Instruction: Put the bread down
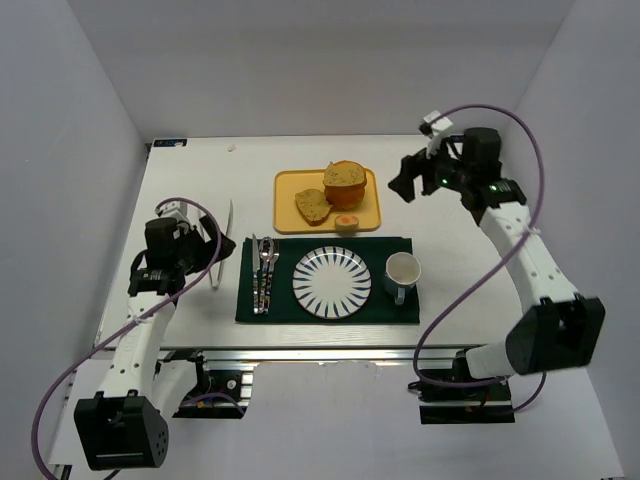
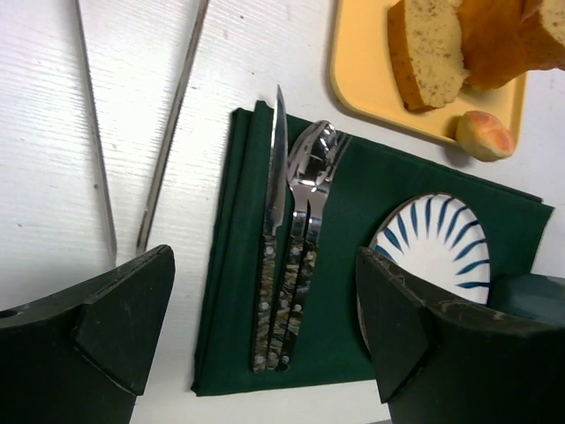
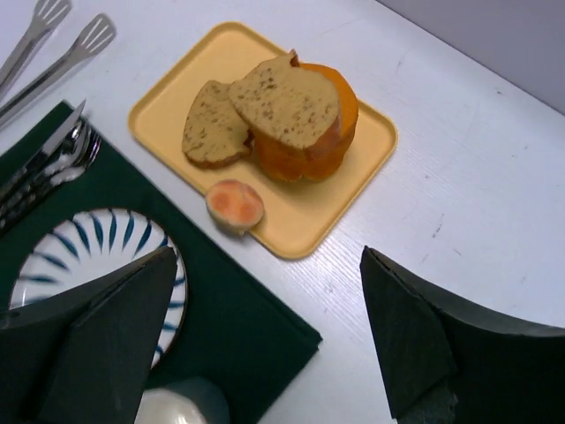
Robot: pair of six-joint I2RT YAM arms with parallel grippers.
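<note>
I see the bread [image 3: 214,135] lying flat on the left part of the yellow tray [image 3: 364,141], right up against a second slice [image 3: 291,102] that sits on an orange round object [image 3: 320,146]. A small orange piece [image 3: 235,204] rests at the tray's near edge. The left jaws are spread wide and hold nothing; they hang over the tongs on the white surface, to the left of the green mat [image 2: 353,291]. The right jaws are wide too and empty, above the surface to the right of the tray. The striped plate [image 1: 331,282] and a cup [image 1: 402,272] sit on the mat.
</note>
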